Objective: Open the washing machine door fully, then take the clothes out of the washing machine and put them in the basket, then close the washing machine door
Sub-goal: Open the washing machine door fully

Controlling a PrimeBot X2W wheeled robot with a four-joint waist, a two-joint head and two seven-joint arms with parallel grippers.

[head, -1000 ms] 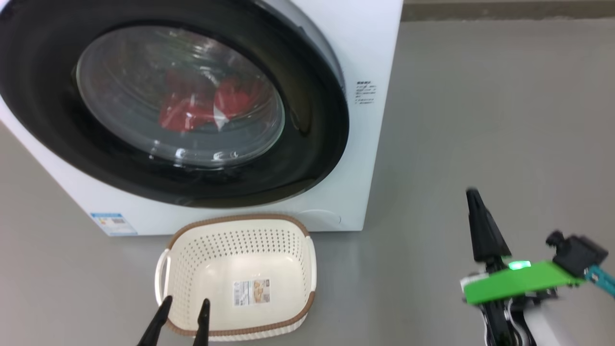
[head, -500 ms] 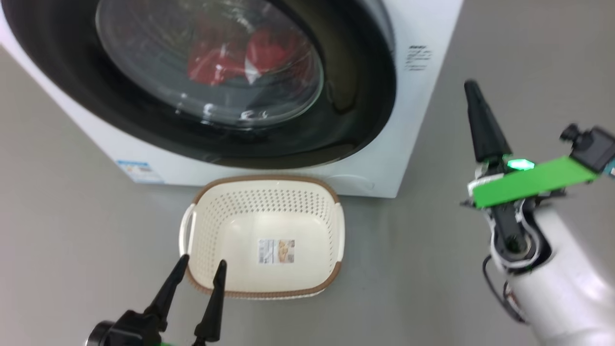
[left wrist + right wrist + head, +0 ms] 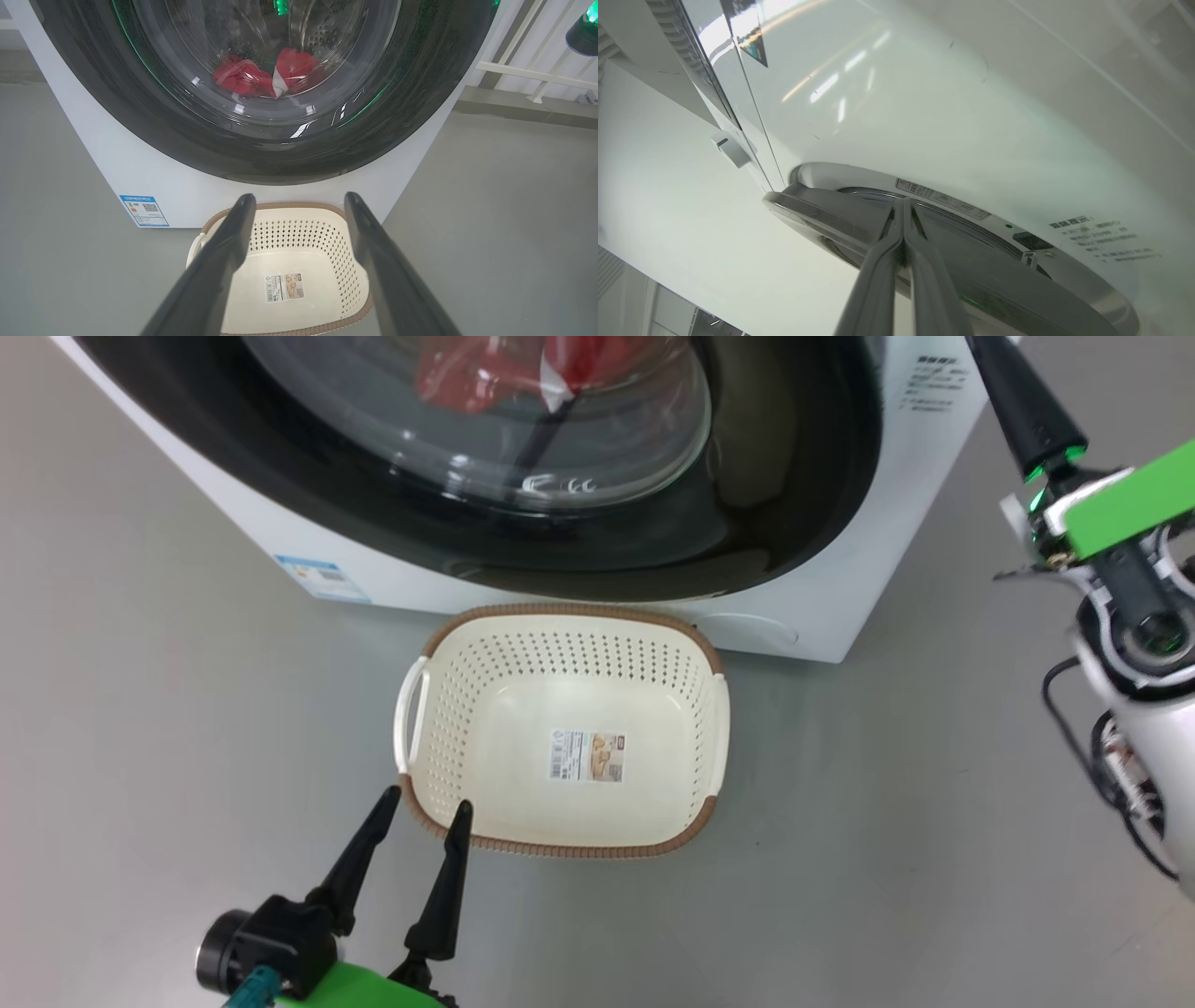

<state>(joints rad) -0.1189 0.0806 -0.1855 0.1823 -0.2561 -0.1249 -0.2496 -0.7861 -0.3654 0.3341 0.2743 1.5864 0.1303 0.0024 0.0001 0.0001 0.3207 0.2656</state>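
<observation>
Right now, this is what you have in front of you:

- The washing machine door (image 3: 308, 513) stands slightly open, and its glass bowl reaches back towards the drum.
- The clothes (image 3: 266, 77) sit behind that glass, a red heap with a white strip low in the drum. The slightly open door stands between them and both arms.
- The washing machine (image 3: 868, 569) stands on the grey floor (image 3: 140, 756). It has a blue label (image 3: 322, 577) at its lower left corner and small print (image 3: 938, 378) to the right of the door.
- The basket (image 3: 560, 612) stands upright on the floor just before the machine, below the door's lower rim. It holds nothing but the barcode sticker (image 3: 588, 756) on its bottom.
- Your left gripper (image 3: 425, 801) hangs at the basket's near left corner with its fingers spread wide and nothing between them.
- Your right gripper (image 3: 903, 201) is raised at the machine's right side, fingers pressed together. Its tips lie at the door's outer edge, where the rim stands off the white front. You cannot tell whether they touch it.
- A white railing (image 3: 528, 74) stands behind the machine on the right of the left wrist view.
</observation>
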